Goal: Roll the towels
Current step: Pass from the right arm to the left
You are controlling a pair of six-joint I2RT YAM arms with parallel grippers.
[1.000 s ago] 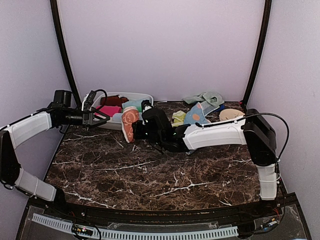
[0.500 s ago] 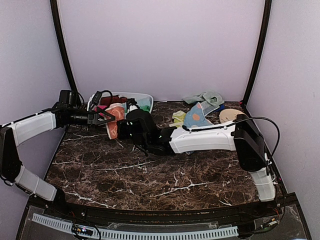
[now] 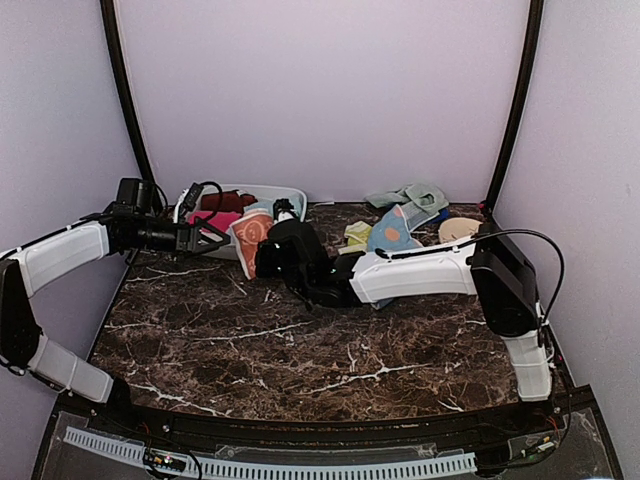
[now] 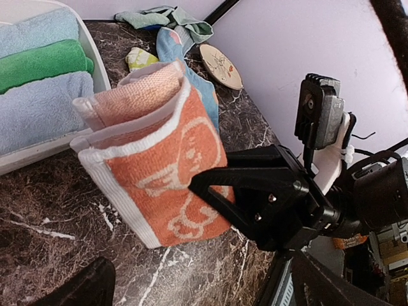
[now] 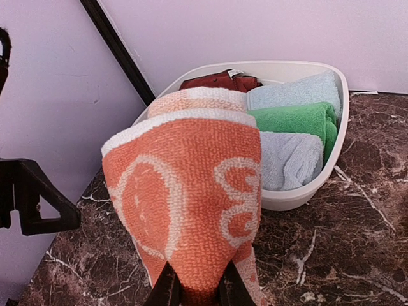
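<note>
- Peach-orange terry towel [image 5: 191, 185] with cream cartoon prints, rolled into a loose tube, is held upright over the dark marble tabletop [image 3: 300, 350], just in front of the white oval plastic tub [image 5: 306, 191].
- The right gripper [image 5: 194, 288] is nearly closed, pinching the roll's right side between its fingertips.
- The left gripper [image 3: 212, 238] is spread wide and empty, just left of the roll.
- The cloth looks light, soft and limp. The roll would likely slump or unwind unless it is clamped across all its layers near mid-length.
- Rolled light-blue and green towels [image 5: 290, 118] lie in the tub.
- Unrolled towels [image 3: 405, 195] are heaped at the far right.
</note>
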